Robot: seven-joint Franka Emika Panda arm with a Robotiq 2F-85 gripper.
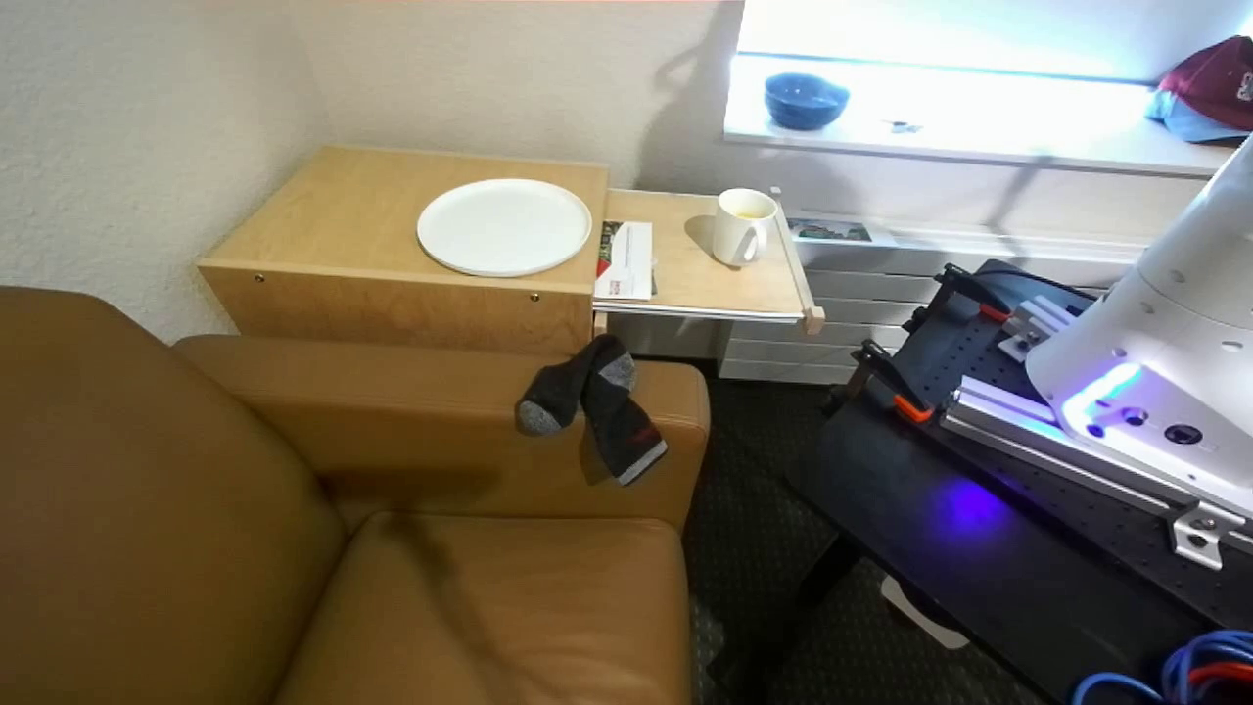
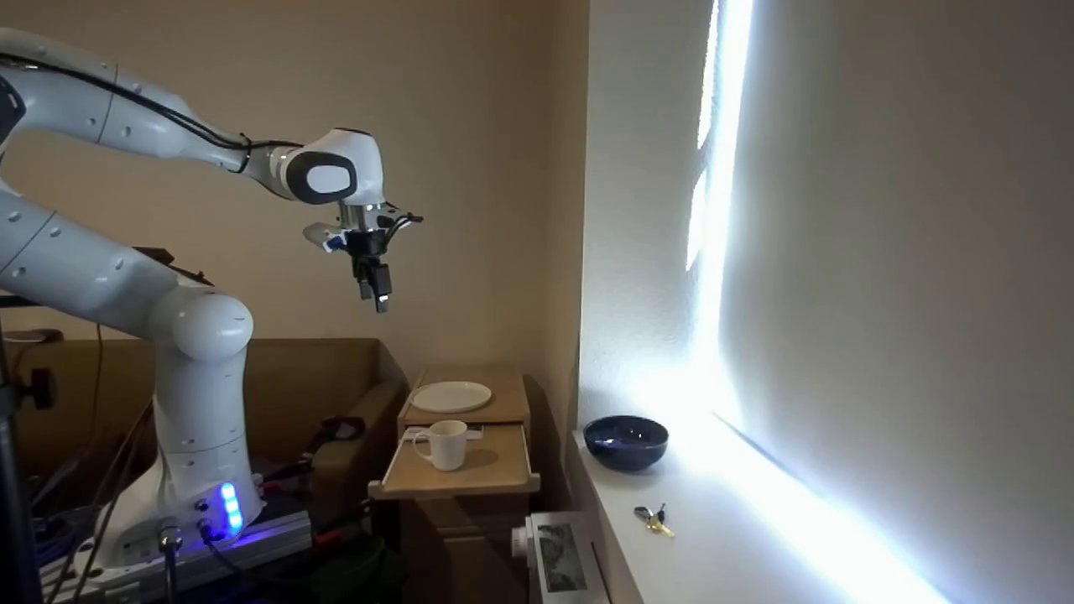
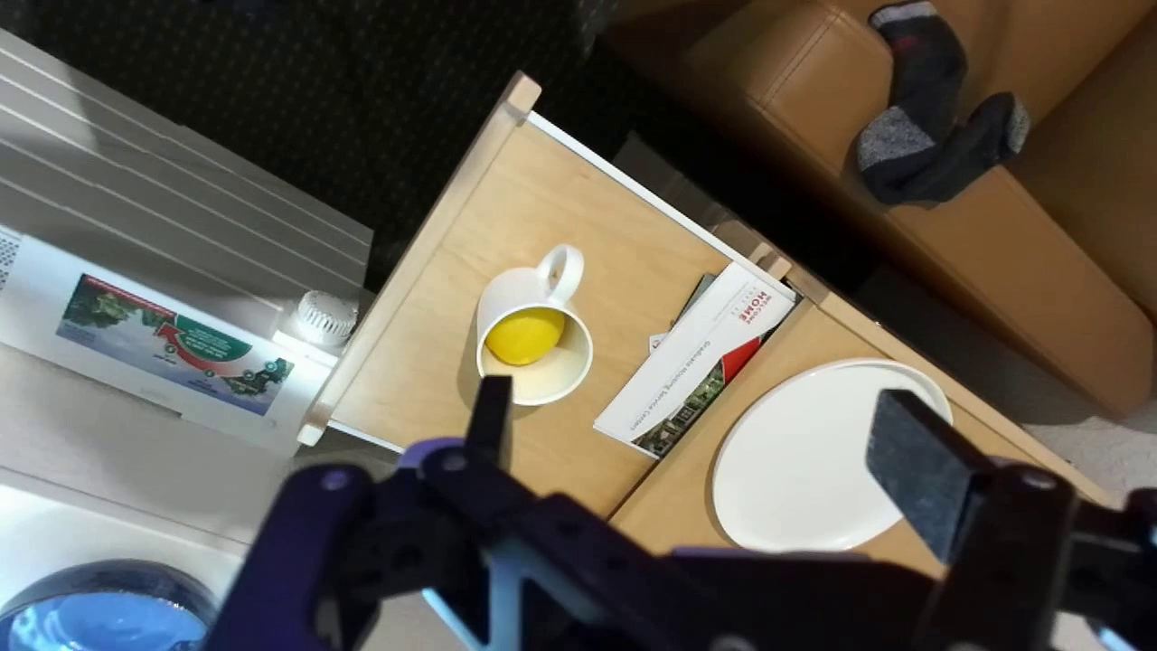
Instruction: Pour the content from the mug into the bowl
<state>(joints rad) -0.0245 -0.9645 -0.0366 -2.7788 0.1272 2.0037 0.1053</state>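
Tool (image 2: 375, 300) is hanging high above the level of the mug (image 2: 447, 445), pointing down. Its fingers (image 3: 922, 475), seen in the wrist view, are standing wide apart, empty, well clear of the mug. Mug is standing upright on the pale wooden table (image 2: 503, 480), near its end rail (image 3: 421, 259); long axis vertical, mouth facing up. Handle (image 3: 576, 268) is jutting sideways, pointing away from the bowl (image 2: 627, 445). Yellow rounded object (image 3: 524, 336) is sitting inside the mug; material cannot be told. Bowl, dark blue outside and lighter within, is resting mouth-up on the white sill (image 2: 722, 545), well apart from the mug. Leaflet (image 3: 696, 362) is lying on the table between mug and white plate (image 3: 818, 452); keys (image 2: 654, 522) are lying on the sill near the bowl.
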